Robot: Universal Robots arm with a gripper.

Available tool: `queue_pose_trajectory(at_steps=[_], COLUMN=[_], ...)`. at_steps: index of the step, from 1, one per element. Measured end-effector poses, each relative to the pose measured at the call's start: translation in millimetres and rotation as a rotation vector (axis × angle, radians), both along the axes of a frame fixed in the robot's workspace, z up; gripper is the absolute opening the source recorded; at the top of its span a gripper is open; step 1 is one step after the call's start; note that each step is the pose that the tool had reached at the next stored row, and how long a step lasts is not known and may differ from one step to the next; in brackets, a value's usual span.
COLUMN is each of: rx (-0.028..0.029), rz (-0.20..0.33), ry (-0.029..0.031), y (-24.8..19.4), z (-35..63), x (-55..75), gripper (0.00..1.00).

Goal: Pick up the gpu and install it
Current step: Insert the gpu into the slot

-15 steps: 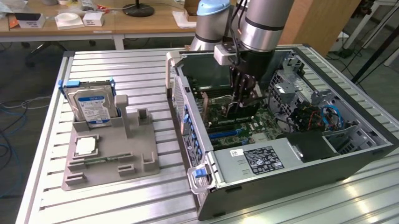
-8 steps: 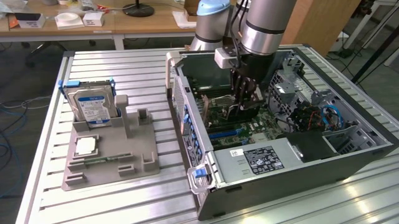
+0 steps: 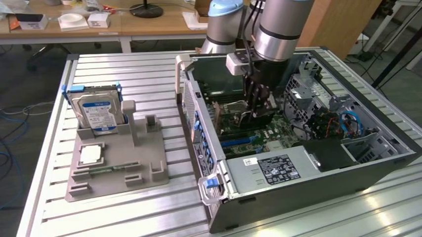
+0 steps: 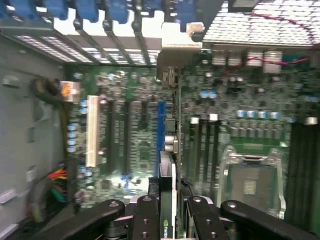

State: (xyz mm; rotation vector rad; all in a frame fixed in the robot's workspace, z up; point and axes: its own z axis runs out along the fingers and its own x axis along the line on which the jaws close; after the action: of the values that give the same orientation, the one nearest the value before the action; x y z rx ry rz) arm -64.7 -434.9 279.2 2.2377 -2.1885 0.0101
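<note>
Arm (image 3: 277,29) reaches straight down into the open computer case (image 3: 369,168), wrist vertical. The gripper (image 3: 259,106) sits low over the motherboard (image 4: 130,135). In the exterior view the fingertips are dark against the board, and what sits between them is hard to make out.

In the wrist view the fingers (image 4: 145,220) are partly closed, clamping the gpu (image 4: 167,170) edge-on. The card hangs directly below the gripper. Its lower edge appears in line with the blue slot (image 4: 161,122); I cannot tell whether they touch.
</note>
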Motion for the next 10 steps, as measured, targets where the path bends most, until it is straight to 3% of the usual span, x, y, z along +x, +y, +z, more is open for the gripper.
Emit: queue_pose_trajectory(at_steps=[1,2,5,10], rx=[0.0178,0.0227,0.023,0.0228], rz=[0.0,0.0,0.0,0.0], ry=[-0.0006,-0.0008,-0.0008,-0.0007], y=[-0.1,-0.2,-0.5,-9.0], z=[0.0,-0.1,-0.4,-3.8], x=[0.0,0.0,0.0,-0.3], gripper=[0.26,0.26,0.26,0.26])
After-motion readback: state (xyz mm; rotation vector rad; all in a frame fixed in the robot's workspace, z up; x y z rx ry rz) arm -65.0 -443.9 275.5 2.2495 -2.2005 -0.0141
